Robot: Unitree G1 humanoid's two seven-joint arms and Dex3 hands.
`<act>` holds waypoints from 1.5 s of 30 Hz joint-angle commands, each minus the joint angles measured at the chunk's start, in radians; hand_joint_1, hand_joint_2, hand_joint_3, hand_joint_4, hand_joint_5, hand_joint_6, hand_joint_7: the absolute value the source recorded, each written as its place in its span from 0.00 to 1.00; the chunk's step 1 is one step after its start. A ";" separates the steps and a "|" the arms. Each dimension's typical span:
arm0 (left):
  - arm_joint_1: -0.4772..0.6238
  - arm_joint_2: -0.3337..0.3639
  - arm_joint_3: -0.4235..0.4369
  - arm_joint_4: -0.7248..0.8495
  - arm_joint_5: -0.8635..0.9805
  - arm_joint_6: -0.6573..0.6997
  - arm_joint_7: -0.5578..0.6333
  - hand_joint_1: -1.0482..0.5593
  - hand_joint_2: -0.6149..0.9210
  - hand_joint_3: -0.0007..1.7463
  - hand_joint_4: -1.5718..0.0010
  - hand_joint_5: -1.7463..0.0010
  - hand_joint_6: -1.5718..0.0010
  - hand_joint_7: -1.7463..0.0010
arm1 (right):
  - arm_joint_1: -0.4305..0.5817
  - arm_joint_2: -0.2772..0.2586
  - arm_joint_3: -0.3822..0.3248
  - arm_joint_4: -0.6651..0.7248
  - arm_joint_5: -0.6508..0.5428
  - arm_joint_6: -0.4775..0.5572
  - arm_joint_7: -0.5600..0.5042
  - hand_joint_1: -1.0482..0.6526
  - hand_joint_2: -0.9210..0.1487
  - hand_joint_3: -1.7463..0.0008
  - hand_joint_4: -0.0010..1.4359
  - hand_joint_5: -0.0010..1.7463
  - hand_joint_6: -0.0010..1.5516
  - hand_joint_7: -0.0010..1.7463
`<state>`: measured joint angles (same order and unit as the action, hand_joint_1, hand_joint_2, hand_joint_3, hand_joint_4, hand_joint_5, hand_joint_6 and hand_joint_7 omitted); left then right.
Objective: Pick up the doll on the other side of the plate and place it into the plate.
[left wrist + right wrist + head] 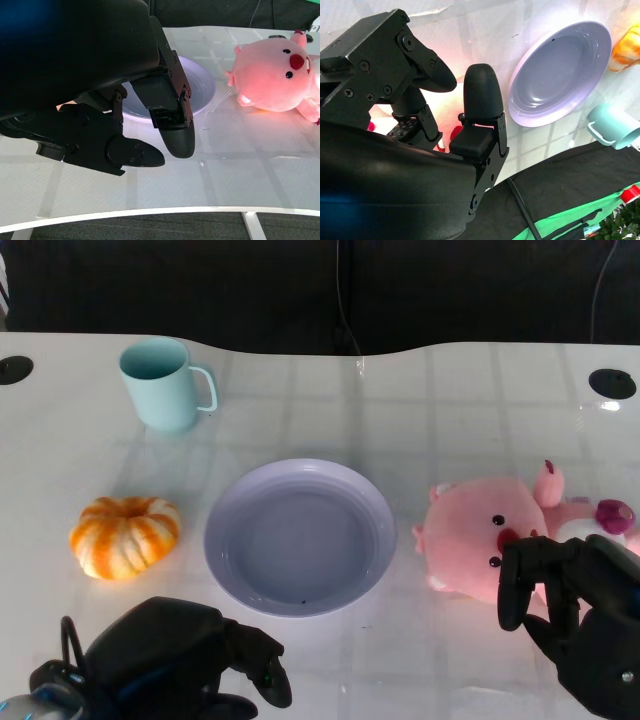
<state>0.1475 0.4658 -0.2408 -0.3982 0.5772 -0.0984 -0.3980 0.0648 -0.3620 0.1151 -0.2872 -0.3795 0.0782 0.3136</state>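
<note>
The pink doll (490,535) lies lengthwise across the table, head toward the plate (300,537), right hand (575,610) closed above it.

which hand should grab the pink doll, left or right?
Right. The right robot hand hovers closed at the pink plush doll, right of the lavender plate. The left robot hand sits on the plate's near left, by the orange pumpkin, with the plate between it and the doll.

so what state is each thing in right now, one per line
plate: empty, flat on the table
doll: lying on the table beside the plate, not lifted
mug: upright
pumpkin: sitting on the table
left robot hand: holds nothing
right robot hand: closed, over the doll
</note>
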 commanded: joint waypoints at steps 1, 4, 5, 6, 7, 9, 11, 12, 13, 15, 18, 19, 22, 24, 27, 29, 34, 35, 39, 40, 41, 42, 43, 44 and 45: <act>-0.001 0.018 0.010 0.005 -0.005 -0.003 -0.001 0.52 1.00 0.14 0.52 0.27 0.39 0.73 | -0.007 -0.011 -0.003 -0.004 0.006 0.015 0.003 0.59 0.55 0.21 0.62 1.00 0.51 0.88; -0.001 0.017 0.011 0.008 -0.005 -0.004 0.002 0.52 1.00 0.14 0.52 0.28 0.39 0.73 | -0.008 -0.011 -0.004 -0.001 0.009 0.010 0.001 0.59 0.55 0.21 0.61 1.00 0.51 0.88; -0.001 0.017 0.011 0.009 -0.004 -0.004 0.003 0.52 1.00 0.14 0.52 0.28 0.39 0.73 | -0.008 -0.011 -0.004 0.000 0.009 0.009 0.000 0.59 0.55 0.21 0.61 1.00 0.51 0.88; -0.001 0.016 0.011 0.009 -0.004 -0.004 0.004 0.52 1.00 0.14 0.52 0.28 0.39 0.73 | -0.008 -0.011 -0.004 0.001 0.009 0.009 -0.001 0.59 0.55 0.21 0.61 1.00 0.51 0.88; -0.001 0.016 0.011 0.009 -0.004 -0.004 0.003 0.51 1.00 0.14 0.52 0.28 0.39 0.73 | -0.008 -0.011 -0.004 0.002 0.010 0.005 -0.003 0.59 0.55 0.21 0.62 1.00 0.51 0.88; -0.001 0.015 0.011 0.008 -0.004 -0.002 0.003 0.51 1.00 0.14 0.52 0.28 0.39 0.73 | -0.007 -0.011 -0.004 0.002 0.008 0.001 -0.005 0.59 0.55 0.21 0.62 1.00 0.51 0.88; -0.002 0.017 0.010 0.008 -0.003 -0.001 0.000 0.51 1.00 0.14 0.52 0.28 0.39 0.73 | -0.008 -0.014 -0.002 0.001 0.005 0.002 -0.004 0.59 0.55 0.21 0.62 1.00 0.51 0.88; -0.002 0.018 0.010 0.006 -0.002 0.001 -0.003 0.51 1.00 0.14 0.52 0.28 0.39 0.73 | -0.008 -0.015 -0.002 0.002 0.005 0.000 -0.003 0.59 0.55 0.21 0.62 1.00 0.51 0.88; -0.002 0.018 0.010 0.005 -0.002 0.003 -0.005 0.51 1.00 0.14 0.52 0.28 0.39 0.73 | -0.008 -0.015 -0.002 0.003 0.004 -0.002 -0.003 0.59 0.55 0.21 0.62 1.00 0.51 0.88; -0.001 0.016 0.010 0.004 -0.002 0.007 -0.005 0.51 1.00 0.14 0.52 0.28 0.39 0.73 | -0.008 -0.014 -0.002 0.005 0.004 -0.005 -0.006 0.59 0.55 0.21 0.62 1.00 0.51 0.89; -0.001 0.015 0.011 0.009 -0.006 -0.002 0.002 0.51 1.00 0.14 0.52 0.28 0.39 0.73 | -0.009 -0.014 -0.002 0.006 0.001 -0.003 -0.006 0.58 0.55 0.21 0.61 1.00 0.51 0.88; -0.001 0.015 0.011 0.008 -0.006 0.000 0.001 0.52 1.00 0.14 0.52 0.28 0.39 0.73 | -0.009 -0.014 -0.003 0.007 0.004 -0.005 -0.005 0.58 0.55 0.21 0.61 1.00 0.51 0.88; -0.002 0.017 0.011 0.005 -0.004 -0.002 0.001 0.52 1.00 0.13 0.52 0.28 0.39 0.74 | -0.008 -0.013 -0.003 0.002 0.005 0.003 -0.003 0.59 0.55 0.21 0.61 1.00 0.51 0.88; -0.001 0.014 0.012 0.005 -0.010 0.002 -0.002 0.52 1.00 0.13 0.52 0.28 0.39 0.74 | -0.008 -0.013 -0.003 0.001 0.003 -0.001 -0.004 0.59 0.55 0.21 0.61 1.00 0.51 0.88; -0.003 0.015 0.011 0.010 -0.008 -0.005 0.005 0.52 1.00 0.13 0.52 0.28 0.38 0.74 | -0.008 -0.011 -0.007 0.011 0.010 -0.017 -0.013 0.60 0.55 0.21 0.62 1.00 0.52 0.88; -0.003 0.017 0.011 0.010 -0.006 -0.007 0.004 0.52 1.00 0.13 0.52 0.28 0.38 0.74 | -0.007 -0.008 -0.012 0.013 0.015 -0.023 -0.017 0.61 0.55 0.22 0.61 1.00 0.52 0.86; -0.001 0.018 0.012 0.006 -0.005 -0.002 0.000 0.52 1.00 0.14 0.52 0.28 0.39 0.74 | 0.006 0.035 -0.037 0.002 0.038 -0.021 -0.070 0.62 0.43 0.37 0.56 0.85 0.54 0.60; -0.002 0.019 0.012 0.007 -0.004 -0.004 0.001 0.52 1.00 0.14 0.52 0.28 0.39 0.74 | 0.008 0.041 -0.041 0.003 0.038 -0.031 -0.085 0.62 0.35 0.48 0.55 0.78 0.54 0.51; -0.003 0.022 0.011 0.010 -0.001 -0.009 0.003 0.52 1.00 0.14 0.52 0.29 0.38 0.74 | 0.012 0.051 -0.047 0.004 0.023 -0.053 -0.136 0.56 0.11 0.79 0.51 0.60 0.55 0.27; -0.004 0.022 0.010 0.010 -0.001 -0.009 0.002 0.52 1.00 0.14 0.52 0.29 0.38 0.74 | 0.012 0.055 -0.050 0.011 0.026 -0.068 -0.151 0.55 0.07 0.85 0.50 0.56 0.54 0.21; -0.004 0.021 0.010 0.011 -0.003 -0.006 0.001 0.52 1.00 0.14 0.52 0.29 0.39 0.74 | 0.010 0.057 -0.052 0.022 0.028 -0.088 -0.167 0.54 0.05 0.87 0.48 0.53 0.53 0.17; -0.004 0.020 0.010 0.010 -0.004 -0.003 0.000 0.52 1.00 0.14 0.52 0.29 0.39 0.74 | 0.007 0.056 -0.053 0.032 0.027 -0.104 -0.180 0.53 0.04 0.89 0.46 0.50 0.51 0.14; -0.004 0.019 0.010 0.012 -0.006 -0.005 0.002 0.52 1.00 0.14 0.52 0.29 0.39 0.74 | 0.005 0.051 -0.052 0.040 0.011 -0.119 -0.197 0.53 0.03 0.90 0.45 0.47 0.50 0.12; -0.004 0.019 0.010 0.014 -0.006 -0.008 0.005 0.52 1.00 0.14 0.52 0.29 0.38 0.74 | 0.002 0.044 -0.049 0.043 -0.011 -0.124 -0.210 0.50 0.02 0.90 0.40 0.44 0.45 0.09; -0.004 0.019 0.010 0.016 -0.005 -0.010 0.007 0.52 1.00 0.14 0.52 0.29 0.38 0.74 | 0.000 0.039 -0.047 0.046 -0.028 -0.126 -0.219 0.47 0.01 0.91 0.37 0.41 0.42 0.06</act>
<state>0.1451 0.4696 -0.2405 -0.3933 0.5748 -0.1008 -0.3977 0.0722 -0.3062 0.0849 -0.2478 -0.3930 -0.0337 0.1148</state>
